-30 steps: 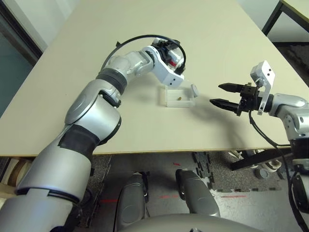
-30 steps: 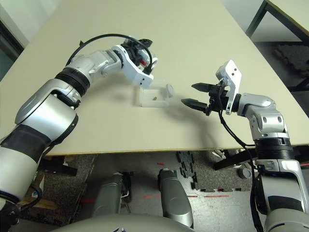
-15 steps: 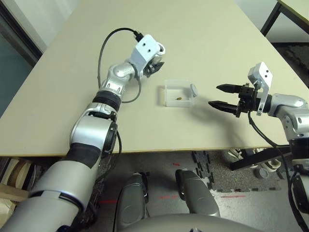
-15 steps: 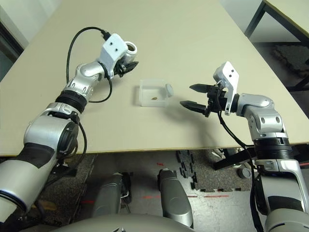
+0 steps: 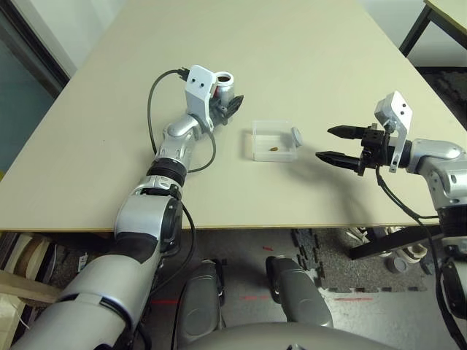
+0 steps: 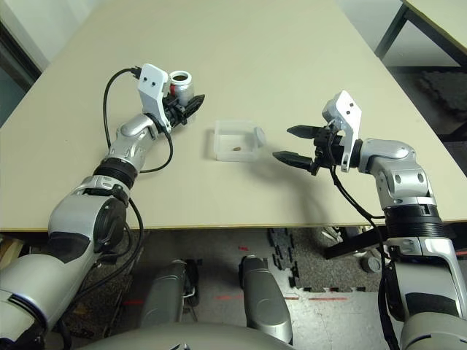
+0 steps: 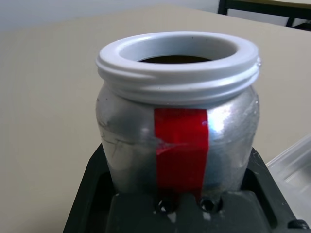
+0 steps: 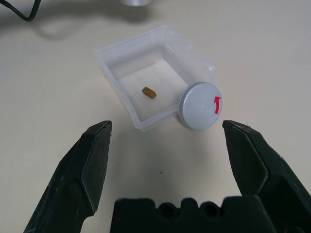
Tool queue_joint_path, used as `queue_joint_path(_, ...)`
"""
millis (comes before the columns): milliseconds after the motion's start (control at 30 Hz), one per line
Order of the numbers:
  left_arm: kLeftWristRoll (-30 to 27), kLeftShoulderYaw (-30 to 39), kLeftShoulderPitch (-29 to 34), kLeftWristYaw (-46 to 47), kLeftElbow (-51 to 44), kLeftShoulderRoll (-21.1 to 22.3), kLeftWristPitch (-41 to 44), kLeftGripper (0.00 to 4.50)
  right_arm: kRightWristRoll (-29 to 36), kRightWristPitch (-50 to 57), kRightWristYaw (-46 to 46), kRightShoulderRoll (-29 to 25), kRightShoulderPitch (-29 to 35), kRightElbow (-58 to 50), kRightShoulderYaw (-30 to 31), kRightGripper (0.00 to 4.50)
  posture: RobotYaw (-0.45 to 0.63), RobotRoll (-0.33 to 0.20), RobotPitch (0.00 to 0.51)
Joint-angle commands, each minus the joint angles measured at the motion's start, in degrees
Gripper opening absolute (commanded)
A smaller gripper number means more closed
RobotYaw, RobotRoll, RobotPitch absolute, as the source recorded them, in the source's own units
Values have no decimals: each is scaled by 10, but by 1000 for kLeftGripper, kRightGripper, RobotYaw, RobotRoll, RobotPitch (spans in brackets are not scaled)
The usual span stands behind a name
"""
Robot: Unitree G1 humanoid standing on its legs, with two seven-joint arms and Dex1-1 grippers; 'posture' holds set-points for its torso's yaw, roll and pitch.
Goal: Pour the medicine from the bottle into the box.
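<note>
1. The bench [image 5: 306,44] is a plain, pale beige top; grey floor, black foam mats and a dark-legged table show beyond its edges.
2. The left pincer [image 5: 232,106] is clenched on the bottle [image 5: 224,84], upright, mouth open, a red tape strip on its silver side.
3. The box [image 5: 273,141] stands at the bottle's 4 o'clock, the pill [image 5: 272,149] inside.
4. The cap [image 8: 199,105], with a red arrow, leans on the box's wall.
5. The right pincer [image 5: 338,144] hovers released at the box's 3 o'clock.
</note>
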Motion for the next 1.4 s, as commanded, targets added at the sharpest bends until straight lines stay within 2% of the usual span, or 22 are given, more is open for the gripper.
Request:
queue_joint_path(33, -4, 6, 8, 9, 22, -1, -17, 2603, -4, 1, 1, -2, 1, -3, 8, 4500, -219, 0, 145)
queue_joint_path(467, 29, -21, 30, 38, 47, 4, -23, 2603, -5, 4, 0, 0, -3, -7, 12, 4500, -220, 0, 147)
queue_joint_path(633, 28, -21, 32, 45, 48, 4, -18, 4400, -5, 3, 0, 1, -5, -6, 13, 4500, -218, 0, 148)
queue_joint_path(667, 28, -21, 32, 46, 48, 4, -18, 4481, -5, 3, 0, 1, -5, -6, 13, 4500, -217, 0, 148)
queue_joint_path(1067, 14, -15, 48, 39, 31, 7, -22, 4481, -5, -1, -1, 6, -12, 3, 20, 4500, -201, 0, 146)
queue_joint_path(1400, -8, -2, 94, 3, -22, 37, -12, 4481, -10, -17, -3, 17, -26, 26, 26, 4500, -167, 0, 144)
